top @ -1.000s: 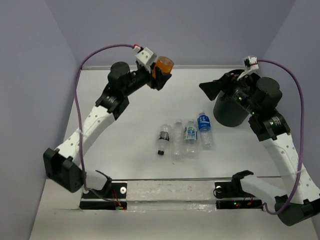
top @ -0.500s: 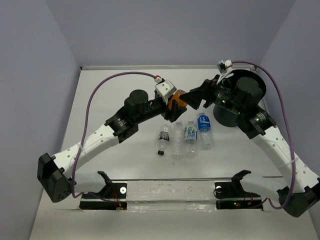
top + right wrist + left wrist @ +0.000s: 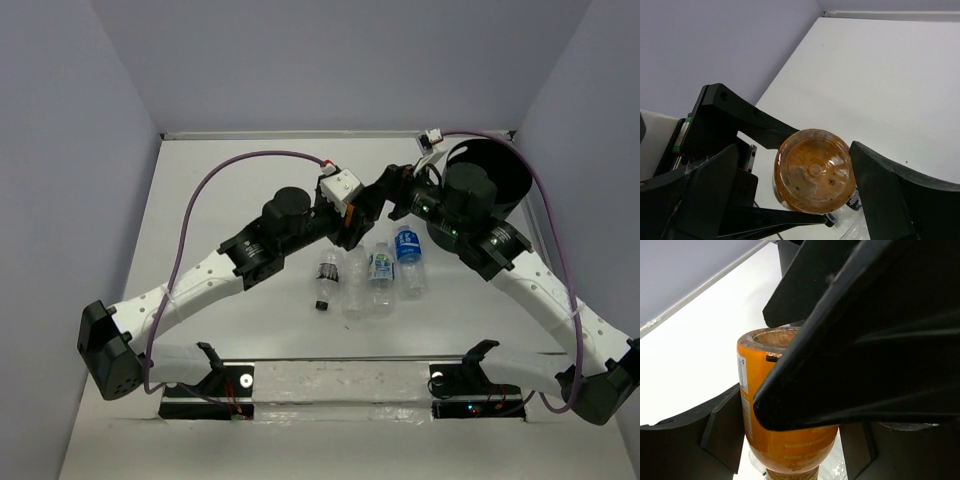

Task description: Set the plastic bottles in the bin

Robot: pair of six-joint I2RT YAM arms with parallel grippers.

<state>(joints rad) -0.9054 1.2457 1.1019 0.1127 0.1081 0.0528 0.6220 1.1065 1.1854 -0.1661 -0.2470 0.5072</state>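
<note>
Overhead, the orange bottle (image 3: 814, 170) hangs above the worktop (image 3: 300, 330), clamped in the left pincer (image 3: 790, 440). Around its base the right pincer (image 3: 794, 145) stands spread wide, not gripping. Four clear bottles (image 3: 381, 268) lie in a row just below. Behind the right arm (image 3: 540, 290) stands the bin (image 3: 500, 175).

1. My right hand's (image 3: 792, 172) finger (image 3: 875, 340) covers much of the orange bottle (image 3: 785, 440) in the left wrist view; its neck is cut off below.
2. From above, my right arm (image 3: 470, 205) hides the bin's (image 3: 510, 165) near wall.
3. The clear bottles' (image 3: 381, 268) labels are too small to read.
</note>
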